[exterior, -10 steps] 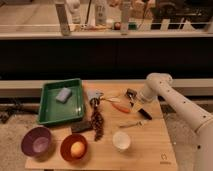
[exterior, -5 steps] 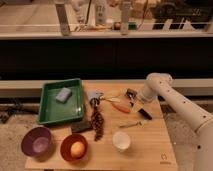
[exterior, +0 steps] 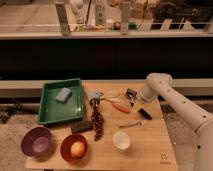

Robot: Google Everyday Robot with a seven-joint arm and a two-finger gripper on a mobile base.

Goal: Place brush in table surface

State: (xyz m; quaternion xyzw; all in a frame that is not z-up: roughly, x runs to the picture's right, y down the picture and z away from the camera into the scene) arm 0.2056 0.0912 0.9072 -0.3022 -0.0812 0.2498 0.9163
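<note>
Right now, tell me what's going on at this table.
A white robot arm reaches in from the right, its gripper low over the back right of the table, by the carrot. The brush lies flat on the wood just in front of it. A green tray, three bowls and other bits sit untouched.

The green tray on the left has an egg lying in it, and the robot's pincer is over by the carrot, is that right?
Not quite. In the camera view the green tray holds a small blue-grey sponge, not an egg. The egg sits in the orange bowl at the table's front edge. The rest stands: the pincer is beside the carrot.
</note>
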